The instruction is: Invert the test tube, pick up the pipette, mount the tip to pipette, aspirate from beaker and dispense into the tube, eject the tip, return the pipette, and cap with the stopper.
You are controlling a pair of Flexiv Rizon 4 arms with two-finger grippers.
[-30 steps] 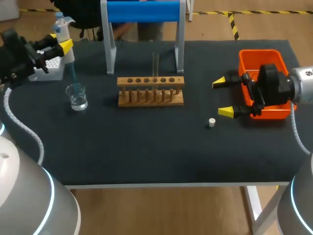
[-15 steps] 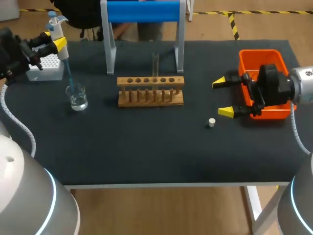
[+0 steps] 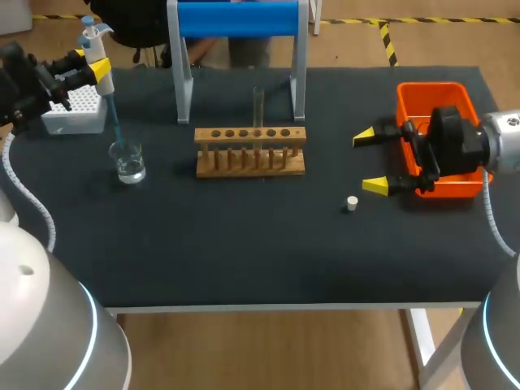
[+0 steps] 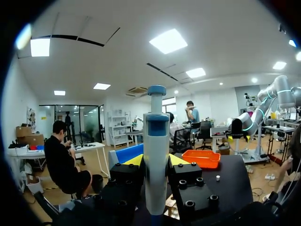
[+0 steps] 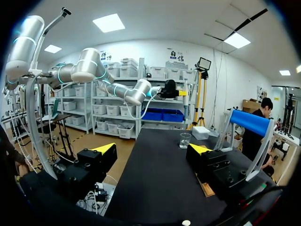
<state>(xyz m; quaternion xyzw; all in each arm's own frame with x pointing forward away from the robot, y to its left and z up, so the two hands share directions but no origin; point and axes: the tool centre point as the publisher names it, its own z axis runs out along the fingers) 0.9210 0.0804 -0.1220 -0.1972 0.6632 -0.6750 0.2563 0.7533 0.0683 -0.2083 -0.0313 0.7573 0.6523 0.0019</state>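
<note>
— Where do we have the pipette (image 3: 97,47)?

— In our left end effector (image 3: 91,64), at the far left of the counter (image 3: 244,244). Both yellow fingers press the white barrel from two sides, below the plunger, as the left wrist view shows. The blue tip (image 3: 114,118) slants down to the mouth of the beaker (image 3: 128,160); we cannot tell whether it reaches the water.

— And how do we judge it handles?

— Light and stiff, but the barrel is smooth, so we'd hold it mid-body as now, with plunger and ejector free. The tip is thin and only pressed on; a knock on the glass rim may bend or loosen it. The beaker is small, light glass, likely to tip or slide if nudged.

— The other side?

— Our right end effector (image 3: 370,161) hangs with its fingers wide apart, holding nothing, in front of the orange bin (image 3: 435,88). The stopper (image 3: 351,203) lies just beside its nearer finger.

— The target?

— The test tube (image 3: 258,104) stands upright in the wooden rack (image 3: 250,161), mid-counter, well apart from the beaker. It is thin glass with a narrow mouth, so we reckon the tip must come down straight. The stopper is tiny and may roll; we'd pinch it across its sides.
</note>
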